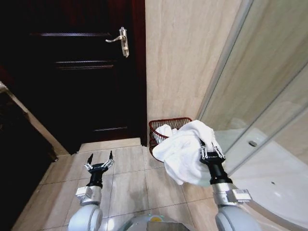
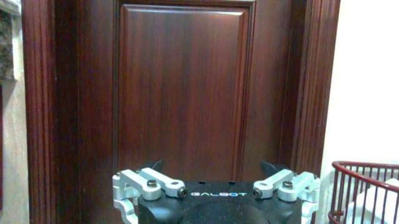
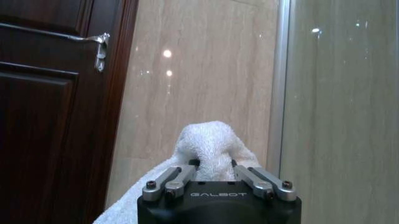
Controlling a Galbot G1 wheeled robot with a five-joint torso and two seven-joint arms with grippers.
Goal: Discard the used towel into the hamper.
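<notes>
- Far left there's the dark wood door (image 1: 82, 72) with its silver lever handle (image 1: 121, 41). It's shut and has nothing to do with the job, as far as I can tell.
- The left tool (image 1: 99, 160) is parked low over the tiled floor (image 1: 125, 187), facing the door. Its fingers are spread wide with nothing between them, so it looks idle. From its wrist view you get the door panel up close, plus a sliver of the red basket rim off to one side.
- In the middle is the hamper (image 1: 161, 126), a small dark reddish-brown wire basket sitting on the floor in the corner where the beige tiled wall (image 1: 187, 57) meets the shower. There's already something white inside it, and I can't tell if that's another cloth or a fold of the same one.
- The white towel (image 1: 183, 149) hangs bunched up from the right tool (image 1: 211, 153), which is closed tight on a fold. The right wrist view shows a lump of terry poking up between the fingers. From the head view the towel is held above and just in front of the hamper's rim, overlapping its right side.
- On the far right are the glass shower screen (image 1: 260, 96) and the white tray (image 1: 274, 183).
- Progress: I'd say the pickup and carry are done. Still to do are getting it fully over the opening and letting go.
</notes>
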